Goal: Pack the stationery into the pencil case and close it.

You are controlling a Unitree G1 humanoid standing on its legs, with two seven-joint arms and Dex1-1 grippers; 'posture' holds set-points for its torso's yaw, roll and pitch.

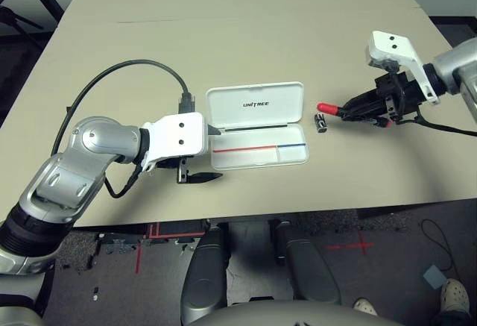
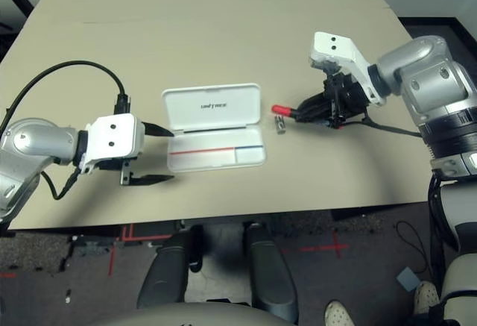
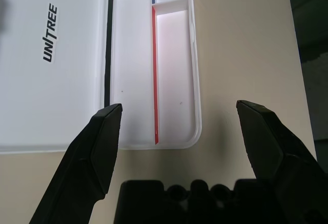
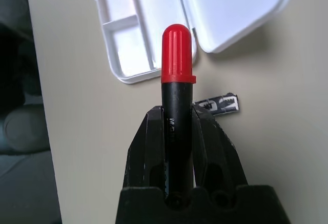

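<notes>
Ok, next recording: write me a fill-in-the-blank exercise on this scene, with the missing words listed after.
The marker in the right hand has a ____ cap.
The open case has the word ____ printed inside its lid.
The line along the case's inside is partly red and partly ____.
The fingers of the ____ hand stand apart.

Missing words: red; UNITREE; blue; left.

White pencil case point(image 1: 256, 147) with dark lettering, red-and-blue line point(image 1: 259, 148), red-capped black marker point(image 4: 178, 75)

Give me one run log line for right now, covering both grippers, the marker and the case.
left gripper: open, beside case | right gripper: closed on marker | case: lid up, empty
</notes>
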